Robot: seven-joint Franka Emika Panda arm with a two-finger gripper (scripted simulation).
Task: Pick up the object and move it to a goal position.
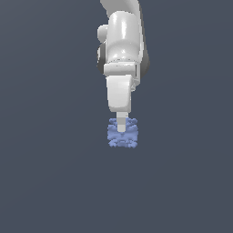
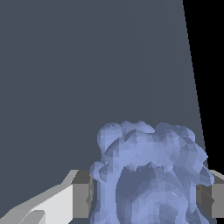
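Note:
The object is a small periwinkle-blue bumpy lump of two stacked lobed parts, in the middle of the exterior view. My white gripper points straight down onto it, and one finger shows in front of its upper part. In the wrist view the object fills the gap between the two grey pads, which press against its sides. The gripper is shut on the object. I cannot tell whether the object rests on the floor or hangs above it.
A flat dark grey-blue surface fills the scene around the object. In the wrist view a black area lies beyond the surface's edge.

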